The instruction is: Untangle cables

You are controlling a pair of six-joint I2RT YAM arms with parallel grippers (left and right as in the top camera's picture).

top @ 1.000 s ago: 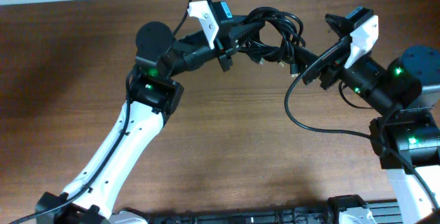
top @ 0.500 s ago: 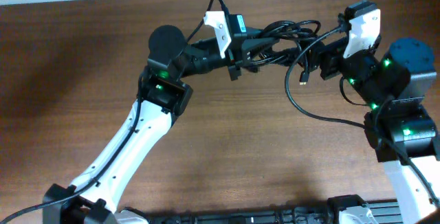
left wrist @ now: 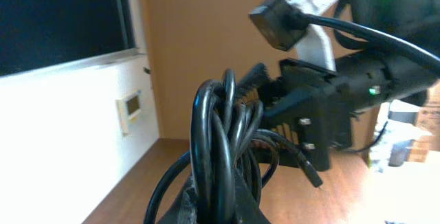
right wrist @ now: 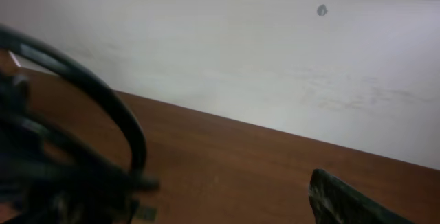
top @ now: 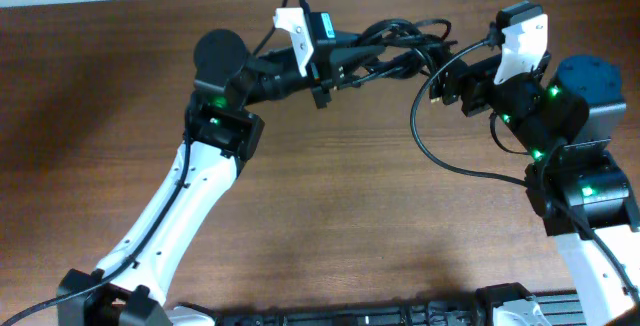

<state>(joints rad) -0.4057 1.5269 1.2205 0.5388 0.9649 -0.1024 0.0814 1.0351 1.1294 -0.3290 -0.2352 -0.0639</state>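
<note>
The cables (top: 400,44) are a bunch of thin black loops held up over the far side of the table. My left gripper (top: 375,58) is shut on them. The left wrist view shows the cables (left wrist: 220,135) rising straight out of the left gripper (left wrist: 220,207). My right gripper (top: 452,81) stands open at the right end of the bunch, facing the left one. In the right wrist view the cables (right wrist: 82,148) are a dark blur at the left of the right gripper (right wrist: 206,210). Its right finger (right wrist: 344,200) stands far off, with bare table between.
A long black wire (top: 418,136) loops from my right wrist down over the brown wooden table (top: 330,216) and back to the right arm. A white wall (right wrist: 275,59) runs behind the table's far edge. Black equipment (top: 400,314) lines the near edge.
My right gripper has turned a little and sunk slightly. The left gripper, still shut on the cables, shifted right and then back left.
</note>
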